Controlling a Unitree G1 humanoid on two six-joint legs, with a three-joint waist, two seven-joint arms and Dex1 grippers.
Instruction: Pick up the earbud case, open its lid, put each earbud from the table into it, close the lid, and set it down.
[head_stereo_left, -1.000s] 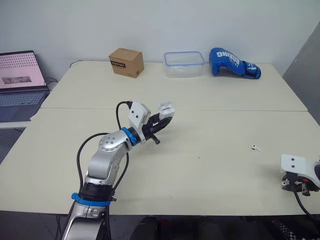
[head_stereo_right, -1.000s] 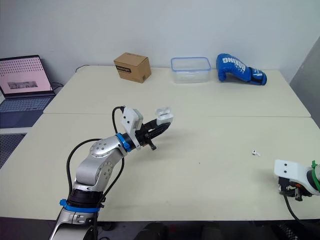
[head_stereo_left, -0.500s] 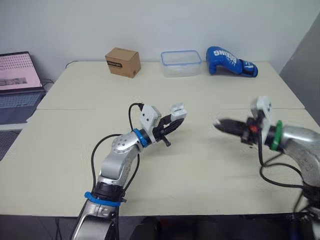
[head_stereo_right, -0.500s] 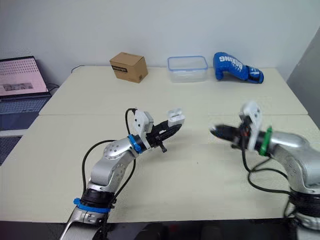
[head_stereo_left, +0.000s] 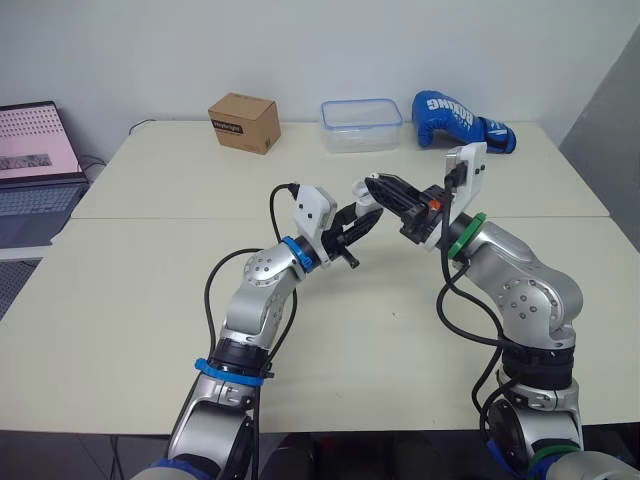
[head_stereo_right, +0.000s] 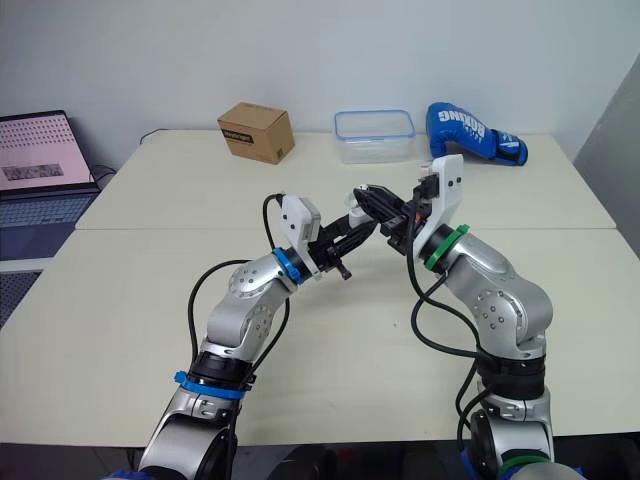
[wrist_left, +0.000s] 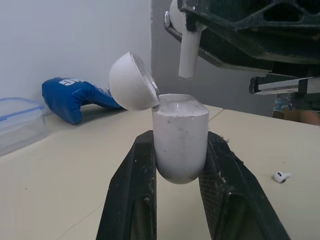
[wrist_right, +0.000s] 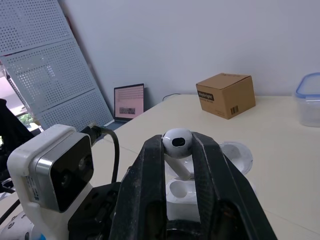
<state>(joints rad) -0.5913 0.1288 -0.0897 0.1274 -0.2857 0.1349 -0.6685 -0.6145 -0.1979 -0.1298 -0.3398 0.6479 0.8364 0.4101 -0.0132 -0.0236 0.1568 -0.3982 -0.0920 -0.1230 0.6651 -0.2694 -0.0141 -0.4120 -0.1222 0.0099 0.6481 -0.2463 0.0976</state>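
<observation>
The bench (head_stereo_left: 130, 300) is lying open across its near half, a box (head_stereo_left: 243, 122) and glove (head_stereo_left: 462, 133) sitting along its far edge. Above its middle the left jaws are gripping the open-lidded earbud case (wrist_left: 180, 145), and the right jaws are pinching an earbud (wrist_left: 187, 52) just over it.

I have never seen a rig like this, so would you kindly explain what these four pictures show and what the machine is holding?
It is a humanoid robot with two arms, each ending in a two-fingered gripper. Two pictures come from cameras on its head, looking down over the table; the other two from a camera on each wrist. The left gripper grips a white earbud case with its lid open. The right gripper pinches one earbud, held just above the case's opening. A second earbud lies on the table. At the far edge are a cardboard box, a clear container and a blue boxing glove; a laptop sits off to the robot's left.
</observation>
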